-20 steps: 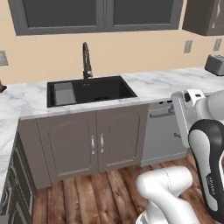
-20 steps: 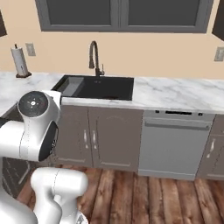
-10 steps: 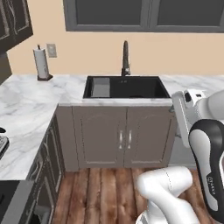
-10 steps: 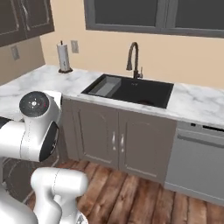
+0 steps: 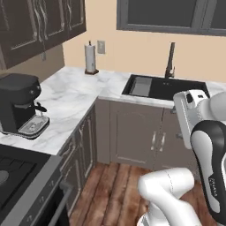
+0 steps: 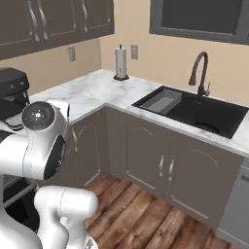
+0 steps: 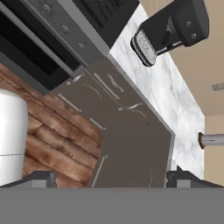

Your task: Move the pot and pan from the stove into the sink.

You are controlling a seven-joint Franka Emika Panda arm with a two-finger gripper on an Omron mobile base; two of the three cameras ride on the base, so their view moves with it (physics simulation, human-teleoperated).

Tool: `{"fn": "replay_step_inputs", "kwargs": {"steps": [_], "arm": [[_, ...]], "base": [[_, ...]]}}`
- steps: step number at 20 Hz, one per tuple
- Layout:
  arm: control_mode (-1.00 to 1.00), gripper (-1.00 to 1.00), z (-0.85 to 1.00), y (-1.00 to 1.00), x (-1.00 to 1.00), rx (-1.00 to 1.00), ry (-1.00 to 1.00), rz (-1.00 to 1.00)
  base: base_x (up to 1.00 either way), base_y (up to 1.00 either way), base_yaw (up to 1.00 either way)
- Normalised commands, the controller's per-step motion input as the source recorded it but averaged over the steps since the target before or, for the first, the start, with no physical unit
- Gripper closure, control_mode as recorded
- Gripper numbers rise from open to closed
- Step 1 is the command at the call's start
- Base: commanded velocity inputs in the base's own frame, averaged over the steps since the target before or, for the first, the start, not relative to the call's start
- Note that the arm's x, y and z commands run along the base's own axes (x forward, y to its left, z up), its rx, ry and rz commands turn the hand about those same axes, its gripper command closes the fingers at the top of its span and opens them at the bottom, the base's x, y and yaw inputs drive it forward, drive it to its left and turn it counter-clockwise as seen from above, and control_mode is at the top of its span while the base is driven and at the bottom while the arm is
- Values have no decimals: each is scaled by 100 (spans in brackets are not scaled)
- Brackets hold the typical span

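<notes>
- We see only a corner of the stove [image 5: 17, 172] at seven o'clock in the left base view; its black top and grates are cut off by the frame edge, so we cannot tell what stands on the burners.
- In the hand view the stove [image 7: 57, 26] appears rolled at eleven o'clock — grey front, knobs and a slice of dark grate, the rest out of frame.
- The gripper [image 7: 111, 178] shows two dark fingertips [image 7: 39, 178] at the bottom of the hand view, standing wide apart and released, with nothing between them, over the corner cabinets [image 7: 127, 140] and wood floor [image 7: 57, 144].
- Since half a second ago both base views have swung left: the sink has slid toward two o'clock, and the coffee machine [image 5: 20, 106] and stove corner have come into the picture.
- The sink [image 6: 194, 109] sits in the marble counter [image 6: 92, 92] below the black faucet [image 6: 198, 73]; its basin holds a grey ribbed tray [image 6: 161, 101] at the left end, and the far right of the basin is in frame.
- A paper towel roll [image 6: 120, 62] stands upright at the counter's back corner, well apart from the sink.
</notes>
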Motion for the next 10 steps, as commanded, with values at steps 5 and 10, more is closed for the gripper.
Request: {"fn": "replay_step_inputs", "kwargs": {"steps": [5, 10], "arm": [[100, -100, 0, 0, 0, 0, 0, 0], [100, -100, 0, 0, 0, 0, 0, 0]], "base": [[-13, 0, 49], [-13, 0, 50]]}}
